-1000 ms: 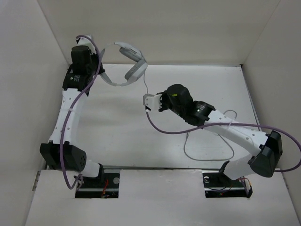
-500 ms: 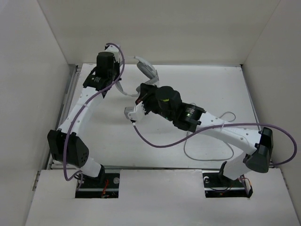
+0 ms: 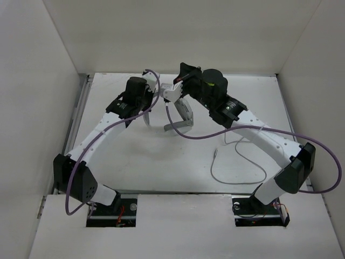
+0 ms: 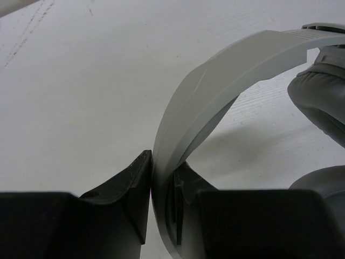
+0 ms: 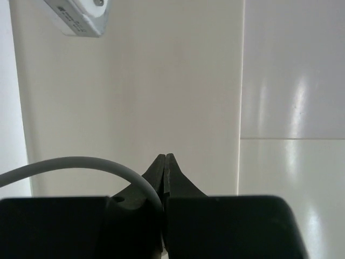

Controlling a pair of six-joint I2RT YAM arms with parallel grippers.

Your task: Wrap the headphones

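Headphones (image 3: 185,112) moved over white table (image 3: 135,162); left fingers (image 4: 132,186) clamp headband (image 4: 215,70), right fingers (image 5: 157,172) pinch cord (image 5: 70,162).

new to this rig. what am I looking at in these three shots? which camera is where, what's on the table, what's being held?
Two robot arms are bolted at the near edge of a white table. The wide shot looks down from above and behind them, so you see the left arm and the right arm. The other two shots come from a camera on each wrist, looking out past its own claw. The left claw is shut on the white headband of the headphones; a grey ear cup shows at the right of that shot. The right claw is shut, and the thin grey cord seems pinched in it. The rest of the cord lies looped on the table.
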